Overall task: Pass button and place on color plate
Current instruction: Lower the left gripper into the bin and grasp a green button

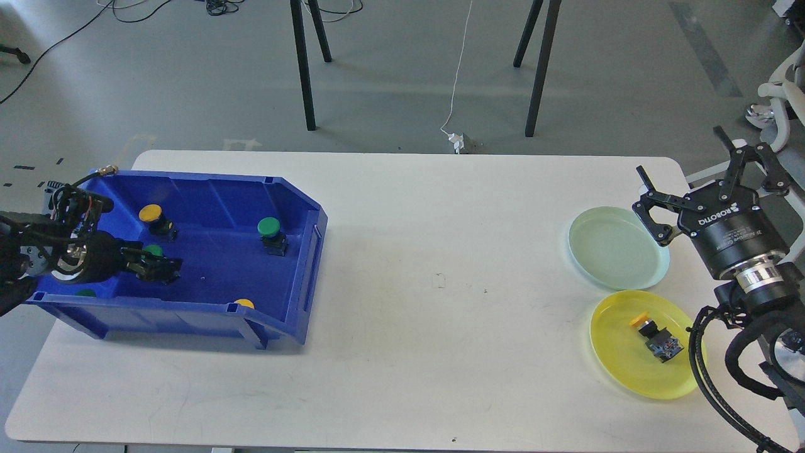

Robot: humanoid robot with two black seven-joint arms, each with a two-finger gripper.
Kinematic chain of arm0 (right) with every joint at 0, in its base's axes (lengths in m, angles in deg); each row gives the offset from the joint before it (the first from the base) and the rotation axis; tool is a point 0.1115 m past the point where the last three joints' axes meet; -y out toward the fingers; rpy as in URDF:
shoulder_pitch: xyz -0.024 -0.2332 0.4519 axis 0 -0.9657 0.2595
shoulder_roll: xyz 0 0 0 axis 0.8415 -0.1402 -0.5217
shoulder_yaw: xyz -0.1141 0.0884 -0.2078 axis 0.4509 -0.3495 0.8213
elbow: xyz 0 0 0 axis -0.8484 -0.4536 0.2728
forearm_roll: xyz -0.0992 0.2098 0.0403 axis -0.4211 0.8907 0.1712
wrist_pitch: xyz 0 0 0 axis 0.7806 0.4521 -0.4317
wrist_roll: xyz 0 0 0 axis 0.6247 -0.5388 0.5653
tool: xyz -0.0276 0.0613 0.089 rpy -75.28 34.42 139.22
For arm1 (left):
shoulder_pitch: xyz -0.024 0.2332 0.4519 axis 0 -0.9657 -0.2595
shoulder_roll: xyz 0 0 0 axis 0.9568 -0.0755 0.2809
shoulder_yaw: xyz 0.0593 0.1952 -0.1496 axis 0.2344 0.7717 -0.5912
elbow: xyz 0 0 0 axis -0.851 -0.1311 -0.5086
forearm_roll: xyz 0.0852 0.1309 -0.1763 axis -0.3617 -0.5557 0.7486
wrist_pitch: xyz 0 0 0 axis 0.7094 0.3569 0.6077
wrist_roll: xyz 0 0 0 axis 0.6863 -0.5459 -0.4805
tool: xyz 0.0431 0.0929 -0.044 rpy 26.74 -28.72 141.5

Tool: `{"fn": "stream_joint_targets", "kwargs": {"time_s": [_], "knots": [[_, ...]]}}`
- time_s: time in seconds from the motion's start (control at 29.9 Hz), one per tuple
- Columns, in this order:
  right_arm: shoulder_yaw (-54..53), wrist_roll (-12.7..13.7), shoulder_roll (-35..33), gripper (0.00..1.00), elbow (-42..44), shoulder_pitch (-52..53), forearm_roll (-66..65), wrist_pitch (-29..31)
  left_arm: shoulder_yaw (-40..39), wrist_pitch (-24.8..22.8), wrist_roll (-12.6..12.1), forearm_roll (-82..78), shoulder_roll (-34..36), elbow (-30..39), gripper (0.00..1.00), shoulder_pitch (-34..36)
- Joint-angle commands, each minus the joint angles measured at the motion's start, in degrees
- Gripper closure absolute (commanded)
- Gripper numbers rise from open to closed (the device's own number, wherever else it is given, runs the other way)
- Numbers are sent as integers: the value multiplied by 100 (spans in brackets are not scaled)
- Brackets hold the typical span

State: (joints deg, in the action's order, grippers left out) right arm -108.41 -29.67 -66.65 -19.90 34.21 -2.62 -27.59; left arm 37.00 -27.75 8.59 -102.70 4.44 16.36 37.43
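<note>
A yellow-capped push button with a black body [655, 338] is lying on its side on the round yellow plastic plate [613, 352] at the right front of the table, its cap pointing up and left, its black base with small metal contacts toward the plate's near edge. Just behind that plate a pale green round plate [613, 248] is sitting bare.

The right gripper [688, 179] is hanging over the table's right edge beside the green plate, its two black fingers spread wide and gripping nothing.

On the left, a blue plastic bin with an open sloped front [302, 264] is resting on the table. Inside it a second yellow-capped button [154, 218] is standing near the back left, and a green-capped button on a black base [272, 234] is standing toward the right. A bit of yellow cap [244, 304] is showing at the front wall, and a sliver of green [85, 292] at the left front corner. The left gripper [165, 269] is reaching into the bin from the left, with a green cap [153, 251] showing just behind its fingers; whether the jaws are closing on anything cannot be told, since they are dark and seen end-on.

The white rectangular table [402, 327] is lying under everything, lightly scuffed. Beyond it a grey floor [402, 82] is stretching away, with black stand legs [305, 69], a white cable running to a plug [458, 141], and dark cables [126, 9] at the far edge.
</note>
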Motion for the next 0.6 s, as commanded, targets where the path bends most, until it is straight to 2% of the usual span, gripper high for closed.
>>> {"fn": "stream_joint_targets", "kwargs": {"time_s": [0.0, 0.13, 0.27, 0.33, 0.37, 0.43, 0.57], "knots": [[1, 0, 1, 1, 9, -28, 0, 0, 0, 0, 1, -5, -65, -59, 24, -11], [-8, 0, 1, 1, 9, -63, 0, 17, 8, 8, 1, -5, -82, -112, 39, -20], [-8, -9, 1, 1, 9, -99, 0, 70, 8, 35, 1, -22, -91, -191, 65, -108], [1, -9, 1, 1, 9, -107, 0, 70, 17, 35, 1, -74, -91, -200, 87, -116], [-8, -9, 10, 1, 9, -107, 0, 70, 17, 35, 1, -127, -100, -200, 92, -116], [1, -9, 1, 1, 17, -116, 0, 70, 17, 43, 1, -172, -100, -200, 97, -116], [-8, -17, 10, 1, 9, -142, 0, 70, -88, 149, 1, -119, -30, 19, 97, -20]]}}
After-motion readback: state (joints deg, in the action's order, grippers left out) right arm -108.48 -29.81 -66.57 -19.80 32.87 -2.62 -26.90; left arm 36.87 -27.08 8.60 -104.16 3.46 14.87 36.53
